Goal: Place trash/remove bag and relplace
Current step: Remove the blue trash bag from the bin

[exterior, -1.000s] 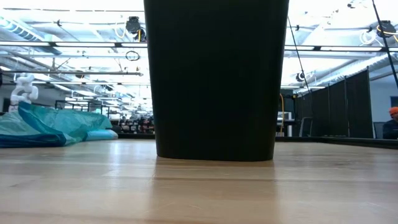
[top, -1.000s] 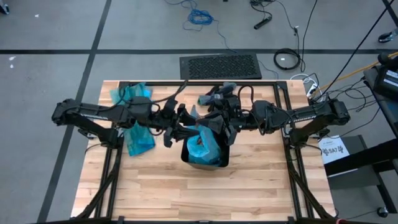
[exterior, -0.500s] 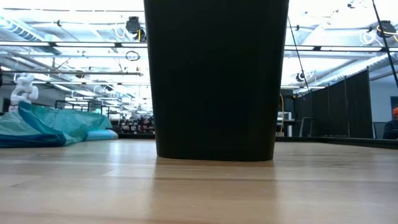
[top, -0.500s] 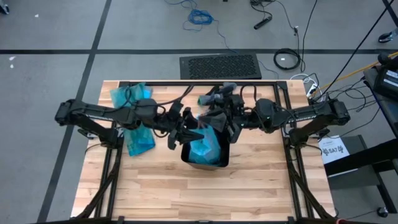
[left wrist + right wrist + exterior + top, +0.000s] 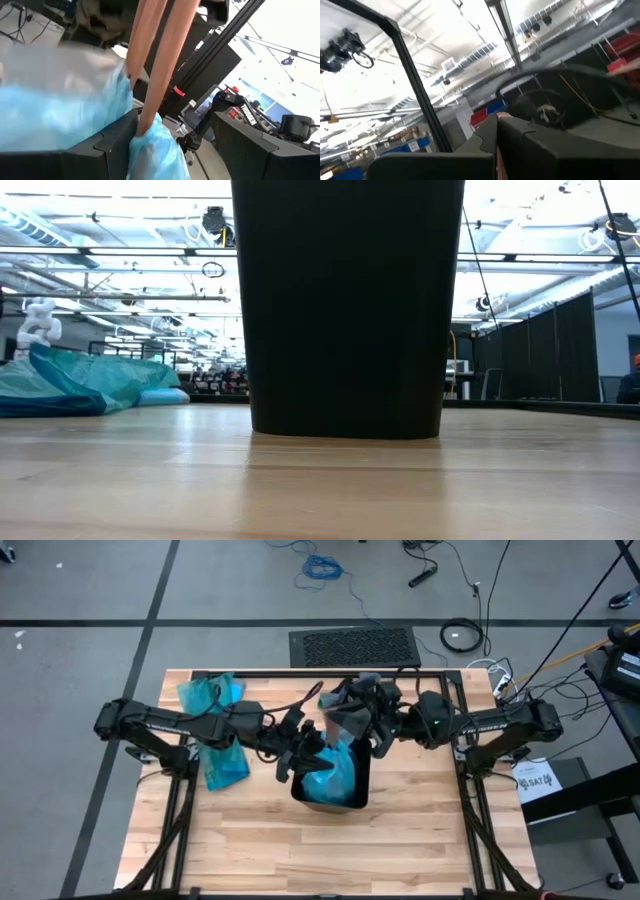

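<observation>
Black trash bin [image 5: 352, 792] mid-table, lined with blue bag [image 5: 330, 776]; bag bunched, rising above rim; thin film, judged soft, light, slippery, tear-prone; best hold likely gathered top edge or orange drawstring [image 5: 150, 75], not stretched wall. Left gripper [image 5: 298, 752] at bin's left rim, jaws wide, touching bag, hold unclear. Right gripper [image 5: 352, 718] at far rim, fingers closed; whether pinching film, cannot tell. Spare blue bags [image 5: 212, 730] on table's left. No loose trash visible.
</observation>
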Controlling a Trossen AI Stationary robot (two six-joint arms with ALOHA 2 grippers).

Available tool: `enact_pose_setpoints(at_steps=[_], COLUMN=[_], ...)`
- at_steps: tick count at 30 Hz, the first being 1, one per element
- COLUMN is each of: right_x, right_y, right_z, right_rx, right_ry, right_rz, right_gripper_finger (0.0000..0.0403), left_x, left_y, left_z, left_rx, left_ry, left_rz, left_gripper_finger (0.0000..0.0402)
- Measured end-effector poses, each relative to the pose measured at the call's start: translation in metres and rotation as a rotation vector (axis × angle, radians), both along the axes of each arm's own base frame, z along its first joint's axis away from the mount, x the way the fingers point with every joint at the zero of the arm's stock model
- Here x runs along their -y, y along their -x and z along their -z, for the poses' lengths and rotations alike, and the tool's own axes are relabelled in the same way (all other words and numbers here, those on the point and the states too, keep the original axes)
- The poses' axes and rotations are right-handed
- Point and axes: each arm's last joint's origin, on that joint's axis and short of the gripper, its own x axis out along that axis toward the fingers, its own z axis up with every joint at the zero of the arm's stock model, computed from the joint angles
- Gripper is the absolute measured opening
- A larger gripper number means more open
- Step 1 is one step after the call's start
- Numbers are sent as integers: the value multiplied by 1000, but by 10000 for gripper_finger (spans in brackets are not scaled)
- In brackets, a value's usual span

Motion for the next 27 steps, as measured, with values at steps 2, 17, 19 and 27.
enact_pose_setpoints(at_steps=[2,17,19,27], right_x=[2,2,2,-6], right_y=[6,15,15,15], right_z=[-6,-32,-32,-32], right_rx=[32,45,46,10], right_ry=[0,61,59,37], right_rz=[6,50,49,17], right_gripper_finger=[0,0,0,0], left_x=[2,2,3,2], left_y=[0,0,0,10], left_z=[2,11,10,-9], left_rx=[-15,-98,-96,58], left_ry=[-1,-14,-13,-43], left_rz=[5,-14,-13,-3], left_gripper_finger=[257,257,257,258])
